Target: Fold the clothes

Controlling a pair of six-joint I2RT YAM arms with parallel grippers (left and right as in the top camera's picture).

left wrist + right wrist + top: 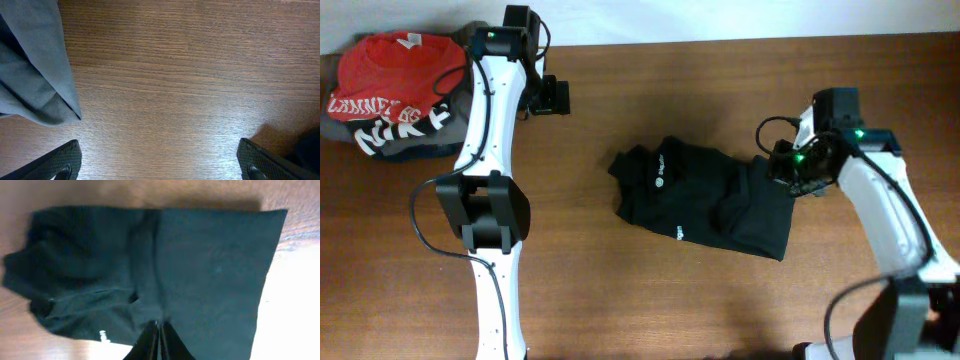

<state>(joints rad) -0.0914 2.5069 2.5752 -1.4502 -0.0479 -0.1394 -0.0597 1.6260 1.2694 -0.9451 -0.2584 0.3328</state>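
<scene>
Lying rumpled, the black garment [705, 200] runs left-right, bunched end seemingly leftward.

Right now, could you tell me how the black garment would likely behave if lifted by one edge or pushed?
Probably floppy: the black garment lies in soft wrinkles and folds, so it should sag from the right gripper, whose shut fingers are above its fabric. Likely light, being thin cloth. Pushed, it would probably bunch up on the wooden table rather than slide whole.
</scene>
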